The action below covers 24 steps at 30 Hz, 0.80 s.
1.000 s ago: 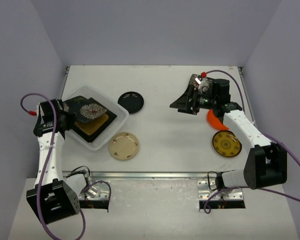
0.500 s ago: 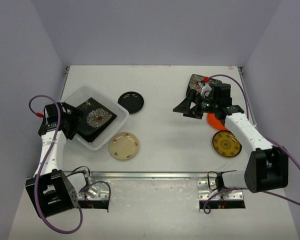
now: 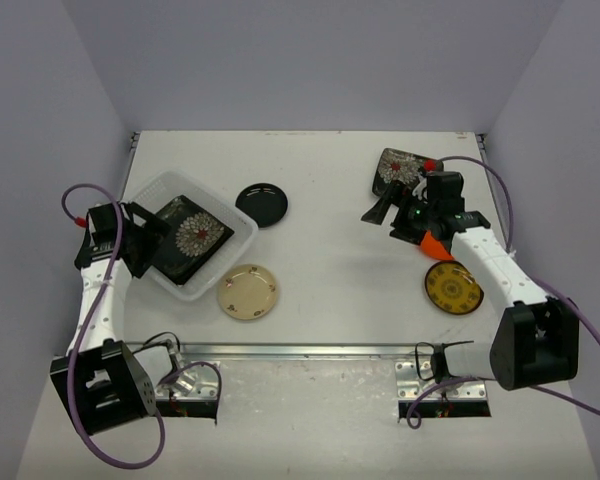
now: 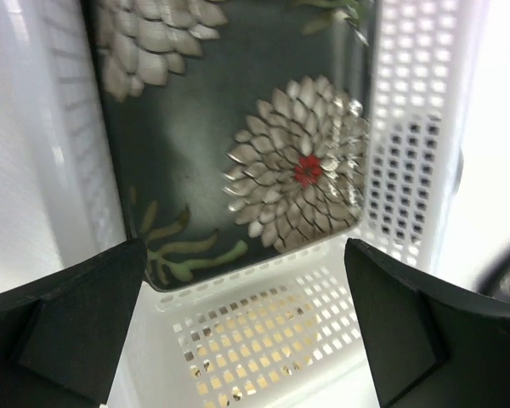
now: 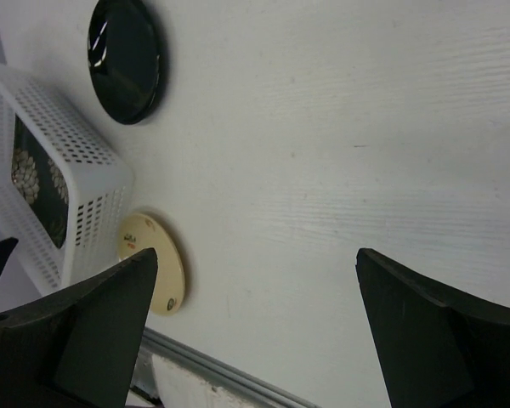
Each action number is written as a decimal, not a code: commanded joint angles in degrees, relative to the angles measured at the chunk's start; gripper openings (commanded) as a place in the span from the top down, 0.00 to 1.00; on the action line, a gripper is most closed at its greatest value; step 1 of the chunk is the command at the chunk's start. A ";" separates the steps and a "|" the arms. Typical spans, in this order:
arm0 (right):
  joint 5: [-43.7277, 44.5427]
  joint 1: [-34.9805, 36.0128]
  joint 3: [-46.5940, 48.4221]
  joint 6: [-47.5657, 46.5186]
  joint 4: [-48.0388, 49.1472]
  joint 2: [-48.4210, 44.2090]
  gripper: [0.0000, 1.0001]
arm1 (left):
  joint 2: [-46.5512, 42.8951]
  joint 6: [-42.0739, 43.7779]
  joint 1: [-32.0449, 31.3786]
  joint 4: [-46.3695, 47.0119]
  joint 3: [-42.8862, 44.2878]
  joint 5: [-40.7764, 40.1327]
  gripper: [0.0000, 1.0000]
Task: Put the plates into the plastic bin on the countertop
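Left claw (image 3: 150, 240) wide open, nothing in it, sits at the near-left end of the plastic bin (image 3: 156, 187); the wrist view shows both fingers spread clear of the flowered square plate (image 4: 238, 144), which lies flat inside the bin and is the top thing visible there. Right claw (image 3: 388, 222) also wide open and empty, hanging over bare bench (image 3: 320, 290), just beside the second flowered plate (image 3: 398, 168) at the far right and the orange plate (image 3: 430, 246) half hidden under its arm. Yellow plate (image 3: 453, 287) near right, black round plate (image 3: 261, 203) just beyond the bin, cream plate (image 3: 248, 291) just in front of it, all on the bench outside the bin. Step looks like drop-off done on the left and a new pick coming. Next move likely calls for a finger under a low rim since the plates lie flat; black or cream suit the left arm, while right-side plates need a carry across to the bin
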 commanded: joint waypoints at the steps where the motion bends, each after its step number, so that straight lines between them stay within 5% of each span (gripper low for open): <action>1: 10.24 -0.87 -1.84 10.65 3.77 -2.75 0.01 | -6.47 5.62 -0.45 5.48 1.92 11.70 0.00; 4: 12.58 -1.47 -6.88 19.42 9.95 -3.18 0.01 | -9.01 9.12 -3.41 7.64 2.62 15.55 0.00; 9: 13.66 -1.31 -14.11 36.63 28.49 0.31 0.01 | -12.62 15.51 -16.38 6.56 4.10 6.67 0.00; 24: 32.95 4.77 -9.21 51.46 36.94 18.69 0.01 | -18.91 18.01 -20.44 7.06 -0.24 1.18 0.00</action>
